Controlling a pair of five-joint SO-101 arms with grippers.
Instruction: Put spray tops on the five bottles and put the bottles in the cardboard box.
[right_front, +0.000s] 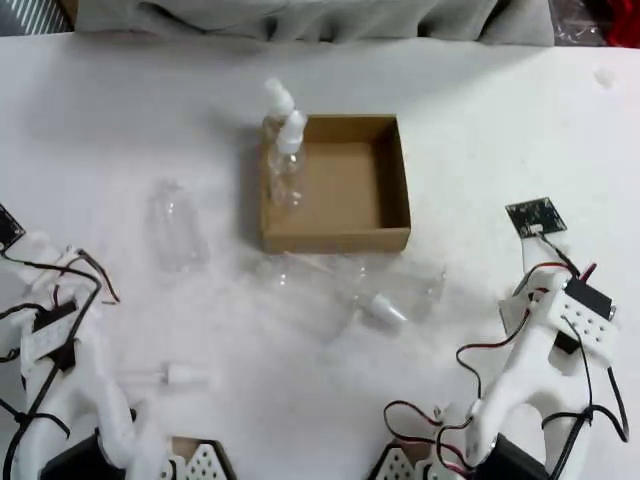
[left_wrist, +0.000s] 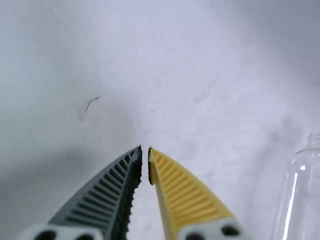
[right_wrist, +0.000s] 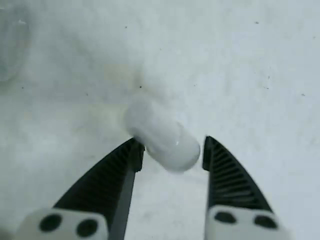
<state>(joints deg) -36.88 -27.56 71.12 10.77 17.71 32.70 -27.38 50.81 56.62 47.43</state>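
From where I stand, the white surface (right_front: 120, 120) carries a cardboard box (right_front: 335, 240) near its middle. A clear bottle (right_front: 175, 225) rests to the left of the box. More clear bottles (right_front: 310, 285) lie jumbled just in front of it, with a white spray top (right_front: 383, 308) among them. A second spray top (right_front: 172, 377) lies toward the near left, and a small dark circuit board (right_front: 535, 216) sits off to the right.

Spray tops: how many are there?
5 spray tops: two on bottles at the cardboard box's left wall, one in front of it, one front-left on the table, one by my right gripper's fingers. More may be hidden.
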